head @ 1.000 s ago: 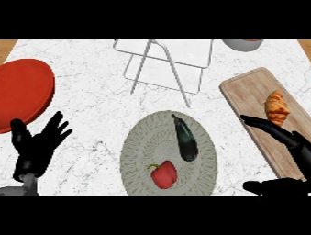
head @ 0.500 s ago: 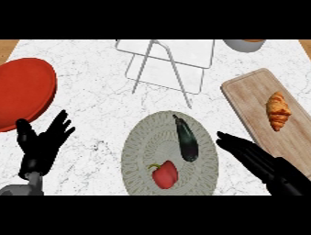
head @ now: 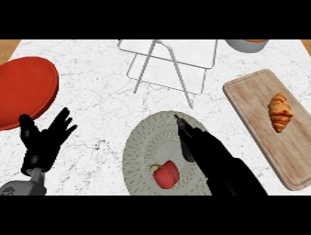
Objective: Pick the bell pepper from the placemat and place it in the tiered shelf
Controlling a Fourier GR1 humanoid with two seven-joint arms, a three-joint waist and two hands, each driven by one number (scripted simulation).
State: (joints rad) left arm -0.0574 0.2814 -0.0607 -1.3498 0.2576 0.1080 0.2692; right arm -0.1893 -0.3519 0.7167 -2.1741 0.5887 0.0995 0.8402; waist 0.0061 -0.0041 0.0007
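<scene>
One red bell pepper is lying on the round placemat, likely light, smooth and slippery; gripping around its body seems best. The right hand is hovering beside it, fingers straight; the left hand is resting open

A: Left hand in shot: matte black all over, slim jointed fingers, with a grey rounded forearm behind it.

B: And the right hand, same black finish, long and glossy-dark.
</scene>
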